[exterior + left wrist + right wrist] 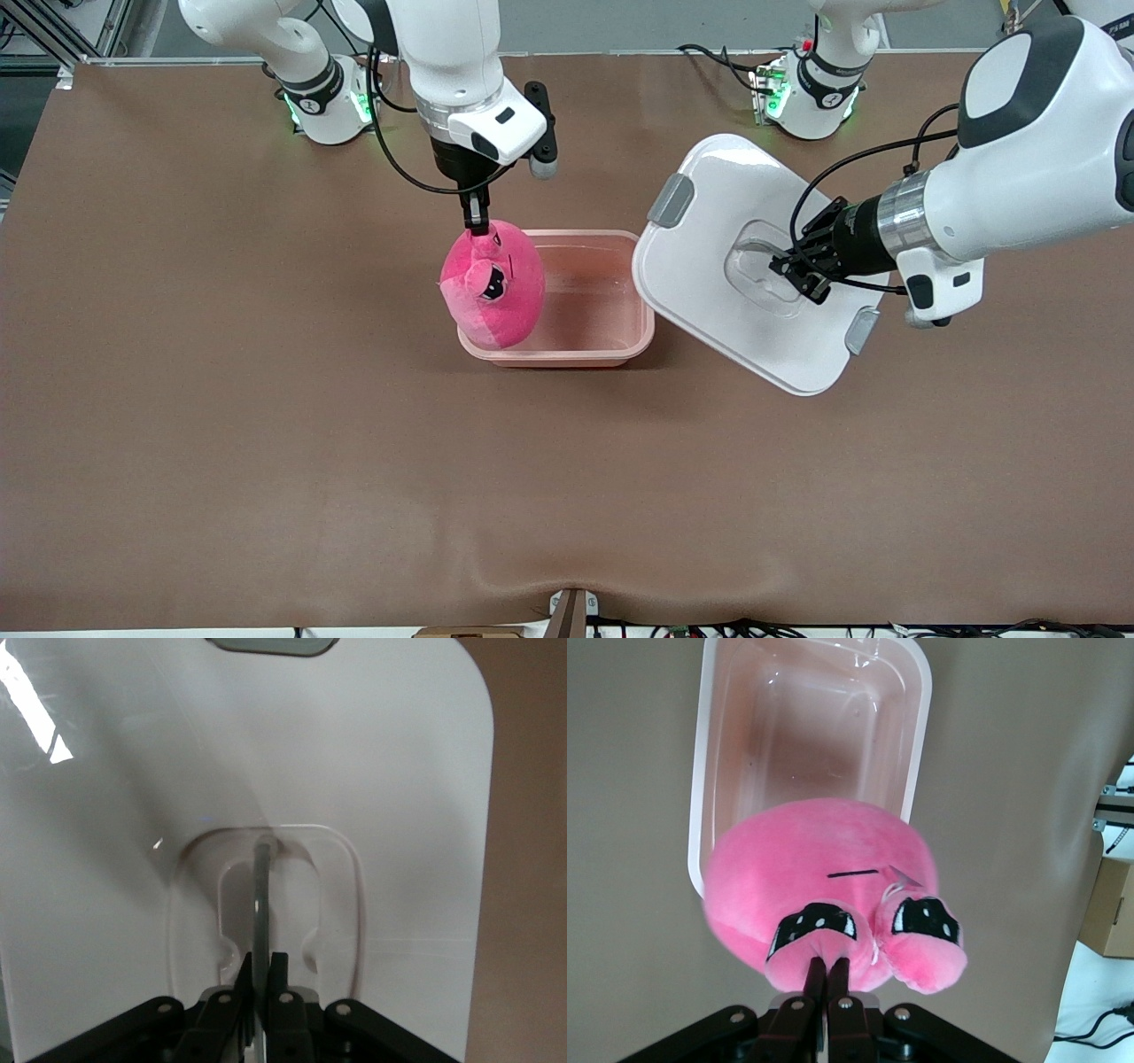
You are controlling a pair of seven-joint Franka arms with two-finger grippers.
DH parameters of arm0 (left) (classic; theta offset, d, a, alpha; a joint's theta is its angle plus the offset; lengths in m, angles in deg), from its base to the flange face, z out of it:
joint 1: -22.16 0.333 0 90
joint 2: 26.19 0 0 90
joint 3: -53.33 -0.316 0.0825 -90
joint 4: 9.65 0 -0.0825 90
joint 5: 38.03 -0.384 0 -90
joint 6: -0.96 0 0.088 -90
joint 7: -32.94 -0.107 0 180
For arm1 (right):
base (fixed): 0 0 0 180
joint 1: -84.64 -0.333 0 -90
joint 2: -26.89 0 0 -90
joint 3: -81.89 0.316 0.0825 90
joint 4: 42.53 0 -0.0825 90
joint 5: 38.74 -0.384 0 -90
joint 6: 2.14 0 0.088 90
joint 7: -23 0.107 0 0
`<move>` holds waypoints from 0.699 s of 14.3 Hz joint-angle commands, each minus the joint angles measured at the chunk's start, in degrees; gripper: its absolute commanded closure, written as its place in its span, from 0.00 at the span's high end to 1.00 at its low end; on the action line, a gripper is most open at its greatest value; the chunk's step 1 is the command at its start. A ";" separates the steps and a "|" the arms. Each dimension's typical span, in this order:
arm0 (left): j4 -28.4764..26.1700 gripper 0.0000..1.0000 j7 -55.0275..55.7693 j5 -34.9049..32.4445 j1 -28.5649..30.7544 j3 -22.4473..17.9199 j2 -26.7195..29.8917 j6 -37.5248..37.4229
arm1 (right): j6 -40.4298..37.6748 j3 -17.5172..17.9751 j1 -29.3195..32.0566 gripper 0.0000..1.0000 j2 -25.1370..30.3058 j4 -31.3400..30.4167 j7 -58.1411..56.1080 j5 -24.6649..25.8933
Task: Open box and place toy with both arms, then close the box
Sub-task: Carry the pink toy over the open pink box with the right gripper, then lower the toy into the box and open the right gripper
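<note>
The box sits on the brown table, near the middle. It is a pink see-through tub, and it is open. Nothing lies on its bottom.

The toy is a round pink plush ball with two black eyes. It hangs in the air over the end of the box that is toward the right arm's end of the table. The right gripper holds it from above. Its two fingers are pressed tight together, pinching a bit of the plush by one of the eyes. In the right wrist view the toy covers one end of the box, and the rest of the tub shows bare.

The lid is white with grey clips on its edges. It is up in the air and tilted, beside the box, toward the left arm's end of the table. The left gripper holds it by the clear handle in its middle. Those fingers are squeezed together on the thin handle strip.
</note>
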 commanded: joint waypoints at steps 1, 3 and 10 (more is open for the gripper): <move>0.02 0.00 -1.18 2.66 0.54 0.54 0.81 -1.14 | -0.59 0.02 0.46 0.00 -0.43 0.43 -2.30 -0.67; 0.02 0.00 -1.44 2.66 0.45 0.71 0.89 -1.14 | -0.68 0.02 0.55 0.00 -0.70 -0.01 -2.30 -0.68; 1.08 0.00 -2.76 2.84 0.01 2.12 0.37 -0.87 | -0.33 0.02 0.55 0.00 -2.10 -0.02 -2.39 -0.59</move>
